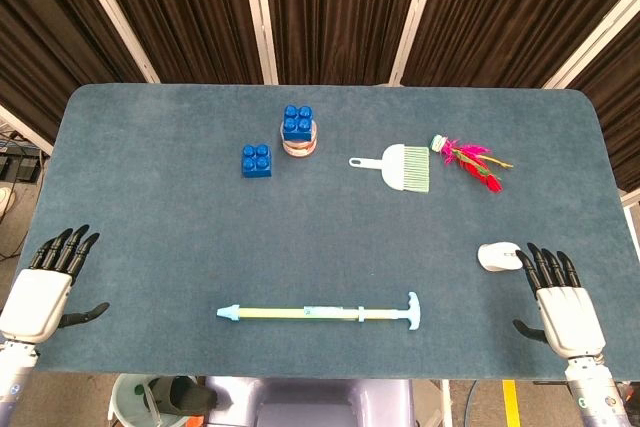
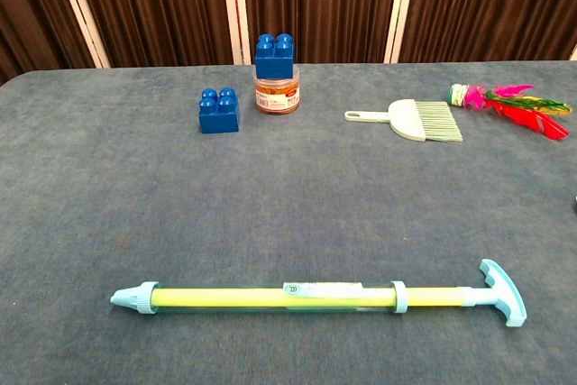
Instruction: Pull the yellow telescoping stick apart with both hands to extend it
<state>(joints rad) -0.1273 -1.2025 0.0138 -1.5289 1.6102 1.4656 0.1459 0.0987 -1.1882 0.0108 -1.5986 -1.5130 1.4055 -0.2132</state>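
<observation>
The yellow telescoping stick [image 1: 318,314] [image 2: 306,297] lies flat along the table's near edge, with a light-blue cap at its left end and a light-blue T-handle [image 1: 412,311] [image 2: 501,292] at its right end. My left hand [image 1: 45,285] hovers palm down above the near left corner, fingers spread, holding nothing, well left of the stick. My right hand [image 1: 560,294] hovers above the near right, fingers spread and empty, well right of the T-handle. Neither hand shows in the chest view.
A small white object [image 1: 497,255] lies just by my right hand's fingertips. Further back stand a blue block [image 1: 256,160], a second blue block on a small jar [image 1: 298,133], a white brush [image 1: 400,167] and a pink feathered shuttlecock [image 1: 472,161].
</observation>
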